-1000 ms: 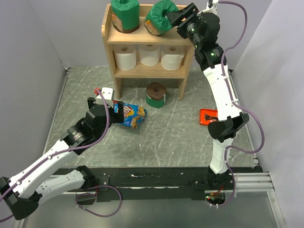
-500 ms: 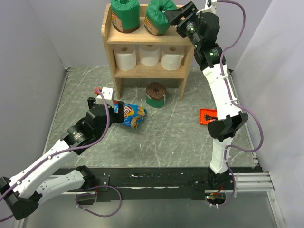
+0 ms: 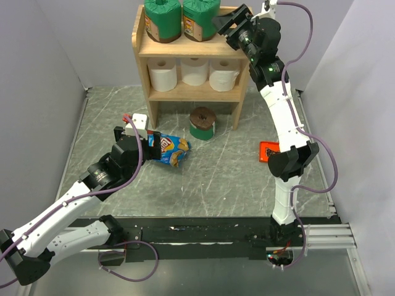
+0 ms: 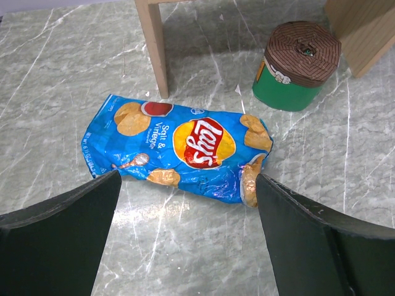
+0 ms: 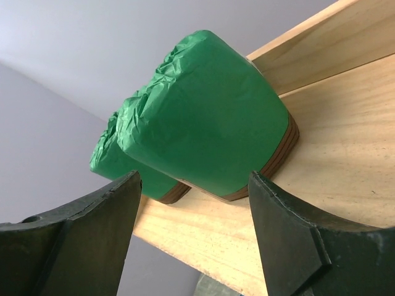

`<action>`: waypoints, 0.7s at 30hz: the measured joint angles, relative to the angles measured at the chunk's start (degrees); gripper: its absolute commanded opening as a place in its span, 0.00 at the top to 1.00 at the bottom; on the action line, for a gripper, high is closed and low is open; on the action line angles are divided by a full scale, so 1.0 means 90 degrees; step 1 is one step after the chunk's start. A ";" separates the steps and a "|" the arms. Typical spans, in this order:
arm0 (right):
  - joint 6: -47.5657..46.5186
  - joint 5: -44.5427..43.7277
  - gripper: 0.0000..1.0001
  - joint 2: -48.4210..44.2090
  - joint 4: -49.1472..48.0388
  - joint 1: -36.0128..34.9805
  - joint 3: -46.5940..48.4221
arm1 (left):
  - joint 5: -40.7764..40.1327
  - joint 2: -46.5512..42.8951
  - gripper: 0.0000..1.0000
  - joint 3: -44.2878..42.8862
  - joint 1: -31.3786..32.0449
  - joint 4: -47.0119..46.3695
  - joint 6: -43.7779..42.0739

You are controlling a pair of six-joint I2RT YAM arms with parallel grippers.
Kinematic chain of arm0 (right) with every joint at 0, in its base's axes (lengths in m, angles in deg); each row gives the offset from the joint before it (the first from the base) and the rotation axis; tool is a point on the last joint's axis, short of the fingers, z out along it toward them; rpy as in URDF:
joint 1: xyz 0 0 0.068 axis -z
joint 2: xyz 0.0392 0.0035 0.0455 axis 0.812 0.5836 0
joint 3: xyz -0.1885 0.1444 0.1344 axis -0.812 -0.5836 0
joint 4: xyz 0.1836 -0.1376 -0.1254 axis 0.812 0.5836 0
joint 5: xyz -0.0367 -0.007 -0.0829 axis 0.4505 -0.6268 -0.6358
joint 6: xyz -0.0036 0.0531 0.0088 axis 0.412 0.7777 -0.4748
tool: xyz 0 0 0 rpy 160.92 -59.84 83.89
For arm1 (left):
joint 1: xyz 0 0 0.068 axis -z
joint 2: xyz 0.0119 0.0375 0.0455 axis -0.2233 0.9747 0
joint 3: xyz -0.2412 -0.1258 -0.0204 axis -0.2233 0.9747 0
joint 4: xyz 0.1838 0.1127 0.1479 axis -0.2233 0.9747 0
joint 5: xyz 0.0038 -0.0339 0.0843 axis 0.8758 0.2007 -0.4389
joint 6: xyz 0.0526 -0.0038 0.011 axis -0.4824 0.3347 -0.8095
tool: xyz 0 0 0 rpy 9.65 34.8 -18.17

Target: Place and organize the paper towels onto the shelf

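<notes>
The light-wood shelf [image 3: 141,52] stands at the back. Two green-wrapped paper towels [image 3: 162,18] [image 3: 199,18] stand upright side by side on its top board. Three white rolls [image 3: 195,70] fill the lower tier. A third green roll [image 3: 202,123] stands on the table before the shelf; it also shows in the left wrist view [image 4: 295,73]. My right gripper [image 3: 223,24] is open, just right of the second green roll [image 5: 210,117], clear of it. My left gripper [image 3: 150,140] is open and empty, above the blue chip bag [image 4: 179,148].
The chip bag [image 3: 168,148] lies in front of the shelf's left front leg [image 4: 154,43]. A flat orange package [image 3: 270,151] lies at the right by the right arm. Grey walls close both sides of the table.
The right gripper carried the tilted green roll left, stood it upright beside the first on the top board and opened off it. The left arm has not moved.
</notes>
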 measured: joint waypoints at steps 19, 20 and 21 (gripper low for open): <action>-0.1950 0.0168 0.22 -0.1664 0.0296 -0.0423 -0.2098 | -0.0083 -0.0172 0.04 0.0061 0.0000 -0.0070 -0.0002; -0.2130 0.0032 0.22 -0.2001 0.0223 -0.0559 -0.2545 | -0.0095 -0.0231 0.04 0.0087 0.0000 -0.0097 0.0000; -0.2266 -0.0090 0.22 -0.2361 0.0180 -0.0680 -0.2990 | -0.0109 -0.0282 0.04 0.0104 0.0000 -0.0100 0.0000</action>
